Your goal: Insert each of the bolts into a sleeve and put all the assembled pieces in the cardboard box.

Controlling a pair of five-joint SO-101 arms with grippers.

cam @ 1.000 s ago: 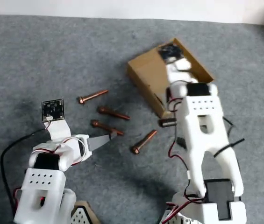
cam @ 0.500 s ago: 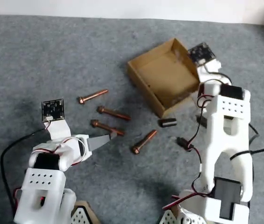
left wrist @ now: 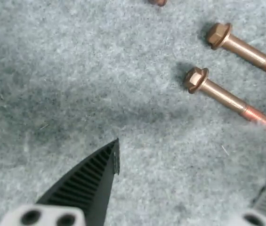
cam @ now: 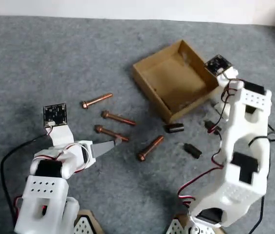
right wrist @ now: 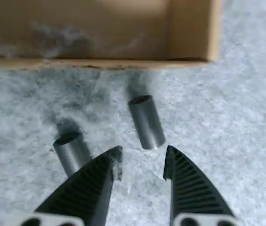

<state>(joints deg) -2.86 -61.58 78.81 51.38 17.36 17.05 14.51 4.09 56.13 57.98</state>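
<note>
Four copper bolts (cam: 119,118) lie loose on the grey carpet left of the cardboard box (cam: 147,73). Two of these bolts (left wrist: 227,96) lie beyond my left gripper (left wrist: 198,160), which is open and low over the carpet. Its finger (cam: 105,146) ends close to one bolt (cam: 111,132). My right gripper (right wrist: 142,162) is open beside the box wall (right wrist: 95,63). A dark sleeve (right wrist: 146,121) lies just past its fingertips and another sleeve (right wrist: 70,149) sits off to one side. More sleeves (cam: 174,128) lie in front of the box.
The right arm (cam: 244,126) stands by the box's right corner and hides the carpet beneath it. A small dark piece (cam: 192,150) lies between the arms. The box interior (cam: 176,78) is bare cardboard. White wall borders the far carpet edge.
The right arm has swung from over the box out to its right side and now points at the sleeves beside it. The left arm has not moved.
</note>
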